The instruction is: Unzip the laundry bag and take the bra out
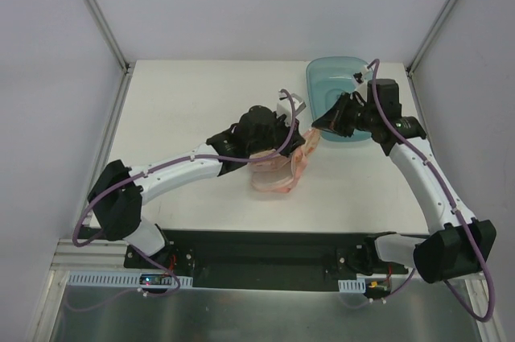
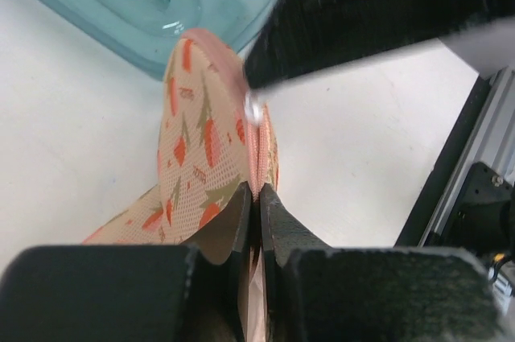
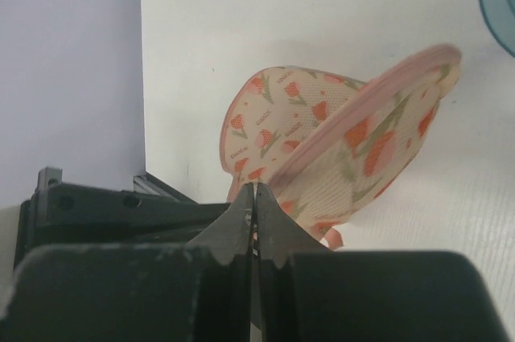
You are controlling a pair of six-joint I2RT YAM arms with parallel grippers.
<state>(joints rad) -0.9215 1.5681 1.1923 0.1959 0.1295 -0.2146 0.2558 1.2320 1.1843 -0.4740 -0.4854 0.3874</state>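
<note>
The peach-orange printed laundry bag (image 1: pixel 278 175) lies mid-table, its right edge lifted. My left gripper (image 1: pixel 288 147) is shut on the bag's pink zip edging; in the left wrist view the left gripper (image 2: pixel 259 189) pinches that seam, with the bag (image 2: pixel 201 157) rising beyond it. My right gripper (image 1: pixel 316 126) is shut at the bag's raised edge. In the right wrist view the right gripper (image 3: pixel 255 187) pinches a small piece at the zip line, and the bag (image 3: pixel 322 141) stands partly spread. A metal zip pull (image 2: pixel 253 109) shows at the right finger (image 2: pixel 362 12). The bra is hidden.
A translucent teal basin (image 1: pixel 338 92) stands at the back right, just behind the right gripper; it also shows in the left wrist view (image 2: pixel 161 4). The table's black front rail (image 1: pixel 257 249) lies near the arm bases. White walls close in both sides.
</note>
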